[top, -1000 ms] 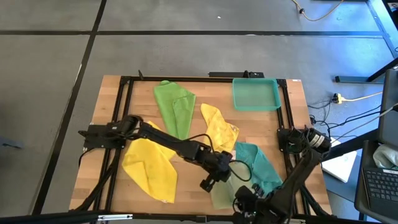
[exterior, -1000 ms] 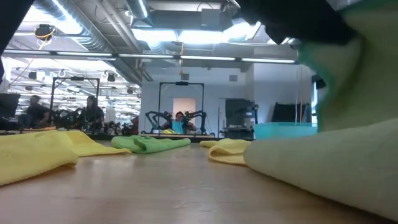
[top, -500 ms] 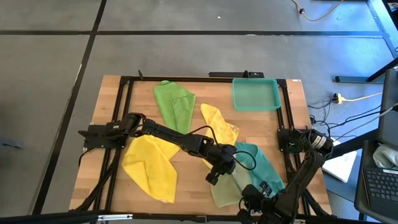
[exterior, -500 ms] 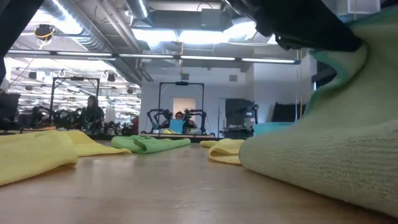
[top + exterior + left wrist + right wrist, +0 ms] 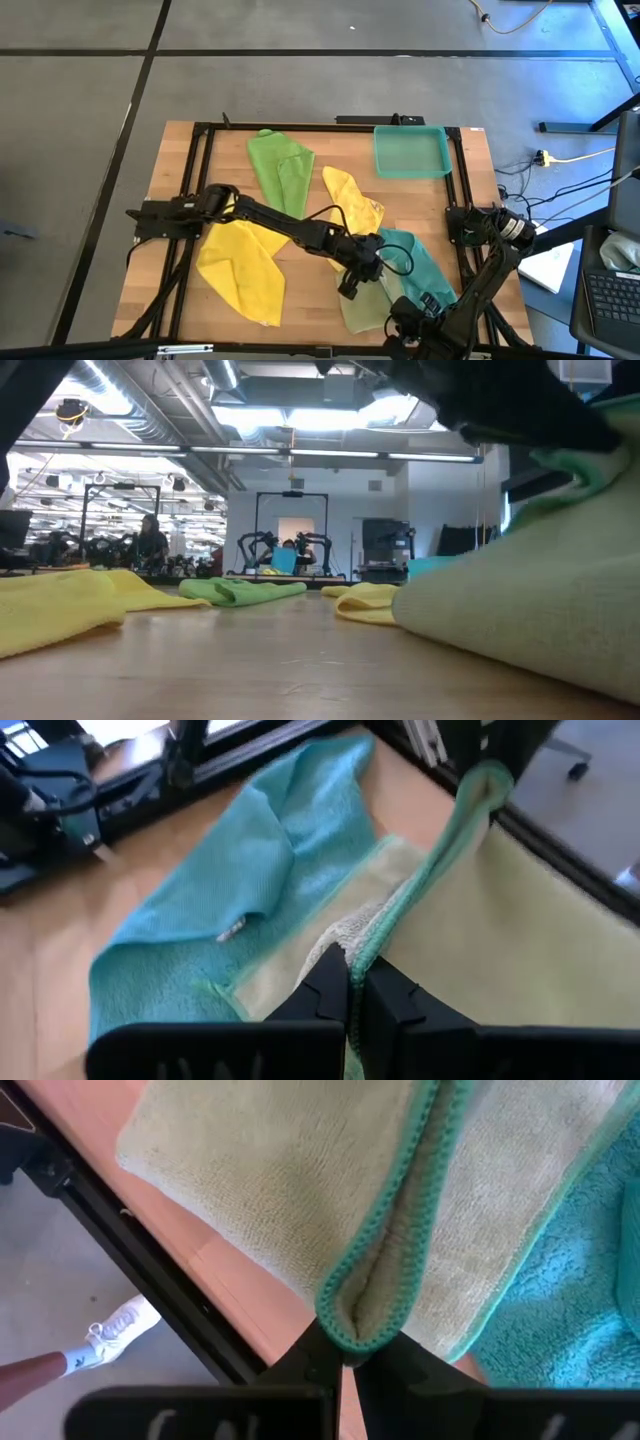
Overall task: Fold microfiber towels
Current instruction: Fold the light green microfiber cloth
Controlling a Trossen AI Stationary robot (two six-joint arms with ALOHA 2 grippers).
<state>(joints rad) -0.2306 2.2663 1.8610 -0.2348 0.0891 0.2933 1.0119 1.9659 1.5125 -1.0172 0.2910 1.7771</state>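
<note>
The olive towel (image 5: 362, 305) lies at the worktop's (image 5: 180, 160) near edge, toward the right, partly over the teal towel (image 5: 412, 262), and both arms are clamped on its green-trimmed hem: the left end effector (image 5: 350, 982) pinches a raised fold of it, and the right end effector (image 5: 345, 1352) grips a looped corner right at the worktop's edge. The main risk is the hold itself. Each end effector has only a thin pinch of hem, so a quick or uneven lift could likely pull the cloth free of one side and let the fold collapse. Because the olive towel overlaps the teal one, dragging it could also catch the teal towel and rumple or shift it. The right-hand grip sits so near the edge that a slipped corner might hang off the worktop or fall to the floor, where a person's shoe (image 5: 118, 1327) shows. The two arms work close together there, and their cables run over the cloth, so a snag is possible. Elsewhere, a yellow towel (image 5: 240, 270) lies at near left, a second yellow towel (image 5: 352, 205) in the middle, a green towel (image 5: 281, 170) at the far side, and a teal tray (image 5: 410, 152) at far right; none of them blocks the fold.
</note>
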